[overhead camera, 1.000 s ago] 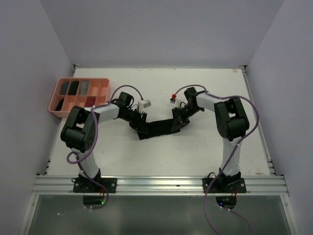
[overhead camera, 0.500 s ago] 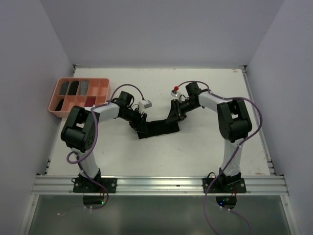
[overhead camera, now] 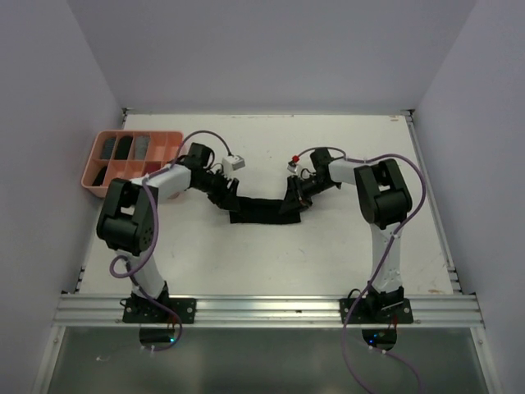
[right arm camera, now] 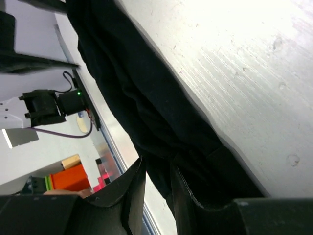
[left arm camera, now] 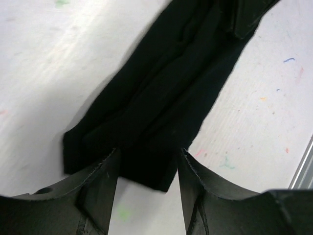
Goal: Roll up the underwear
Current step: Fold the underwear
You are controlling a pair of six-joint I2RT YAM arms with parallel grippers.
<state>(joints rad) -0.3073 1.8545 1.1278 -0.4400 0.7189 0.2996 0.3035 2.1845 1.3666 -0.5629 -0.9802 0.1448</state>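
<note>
The black underwear (overhead camera: 262,209) lies mid-table, folded into a long narrow strip that runs left to right. My left gripper (overhead camera: 226,198) is at the strip's left end. In the left wrist view it (left arm camera: 149,155) stands open, and the end of the underwear (left arm camera: 161,98) lies flat between its fingertips with bare table behind. My right gripper (overhead camera: 294,195) is at the right end. Its jaws (right arm camera: 157,165) stand a little apart around the edge of the underwear (right arm camera: 146,103), with a slit of light beside one finger.
A salmon-pink compartment tray (overhead camera: 135,134) stands at the back left with dark things in some compartments. The metal rail (overhead camera: 262,308) runs along the near edge, and walls close in the table on the left, back and right.
The black strip was slightly slanted and now runs almost squarely left to right. Both grippers have shifted with its ends. The left jaws have opened wider.
</note>
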